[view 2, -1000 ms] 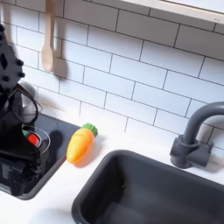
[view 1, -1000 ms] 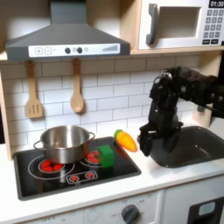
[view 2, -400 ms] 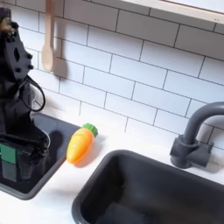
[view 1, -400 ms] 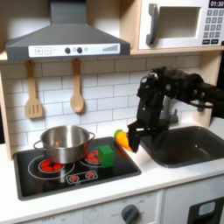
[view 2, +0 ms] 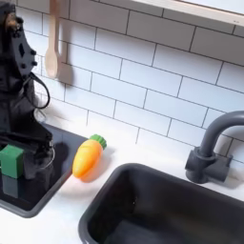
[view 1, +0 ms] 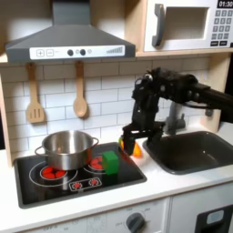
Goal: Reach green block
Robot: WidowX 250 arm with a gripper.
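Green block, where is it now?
The small bright green cube block sits on the black stovetop, right of the steel pot in the first exterior view, left of the tool.

In the second exterior view, the green block (view 2: 11,160) sits on the black stove (view 2: 43,186), left of the orange carrot (view 2: 88,157)

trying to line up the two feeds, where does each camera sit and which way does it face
First exterior view: in front of the toy kitchen, facing the tiled wall; shows part of the arm and gripper right of the green block and the steel pot.
Second exterior view: close over the counter, looking across the sink; the arm shows at the second exterior view's left.
Shared: green block, carrot toy, sink.
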